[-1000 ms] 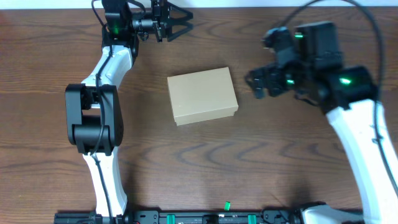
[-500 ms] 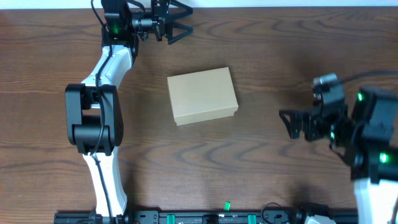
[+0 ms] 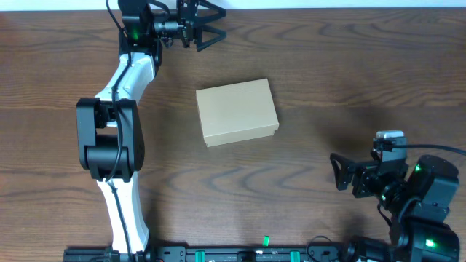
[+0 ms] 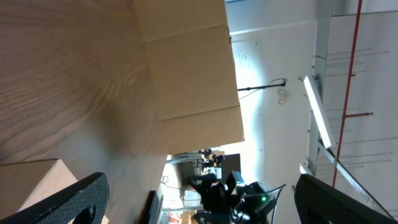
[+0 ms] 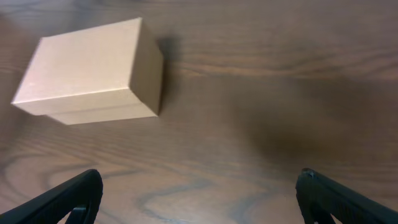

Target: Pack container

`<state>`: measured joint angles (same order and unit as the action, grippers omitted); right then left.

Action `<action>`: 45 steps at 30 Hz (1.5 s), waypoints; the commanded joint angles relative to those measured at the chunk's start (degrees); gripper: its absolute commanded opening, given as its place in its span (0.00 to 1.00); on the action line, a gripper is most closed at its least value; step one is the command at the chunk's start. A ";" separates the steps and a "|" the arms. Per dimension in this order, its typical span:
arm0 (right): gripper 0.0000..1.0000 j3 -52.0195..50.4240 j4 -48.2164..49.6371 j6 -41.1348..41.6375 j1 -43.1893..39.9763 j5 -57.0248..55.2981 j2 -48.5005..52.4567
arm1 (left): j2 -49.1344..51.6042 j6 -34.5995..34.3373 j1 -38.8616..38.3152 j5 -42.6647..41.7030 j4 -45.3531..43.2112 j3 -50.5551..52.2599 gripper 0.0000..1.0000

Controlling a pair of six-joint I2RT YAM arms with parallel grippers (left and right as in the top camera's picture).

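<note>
The container (image 3: pixel 237 112) is a tan cardboard box lying in the middle of the wooden table with its lid down. The right wrist view shows the container (image 5: pixel 87 68) at upper left, well ahead of the fingers. Only a corner of the container (image 4: pixel 28 180) shows at the lower left of the left wrist view. My left gripper (image 3: pixel 217 20) hangs open and empty at the table's far edge, beyond the box. My right gripper (image 3: pixel 337 172) is open and empty near the front right, pointing left, apart from the box.
The wooden table (image 3: pixel 328 80) spreads around the box. A large cardboard panel (image 4: pixel 186 62) stands beyond the table's edge in the left wrist view. The left arm's base and links (image 3: pixel 109 138) stand left of the box.
The right arm has drawn back from beside the box's right end to the near right corner, its jaws still open. The left jaws have spread wider. The box has not moved.
</note>
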<state>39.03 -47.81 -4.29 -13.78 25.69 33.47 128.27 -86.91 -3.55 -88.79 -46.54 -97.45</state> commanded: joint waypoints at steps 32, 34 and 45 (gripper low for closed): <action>0.99 -0.57 0.04 1.49 -0.92 -3.41 0.13 | -0.07 -19.23 6.29 2.49 -43.78 -1.20 0.96; 0.99 -0.57 0.04 1.49 -0.92 -3.41 0.13 | -1.51 -17.88 6.99 1.55 -43.56 -1.20 0.96; 0.99 -0.57 0.04 1.49 -0.92 -3.41 0.13 | -16.90 3.15 10.32 -0.52 -10.08 -1.20 0.96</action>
<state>38.70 -47.77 -3.44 -14.24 22.39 33.69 117.23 -94.37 5.48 -89.21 -61.17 -97.76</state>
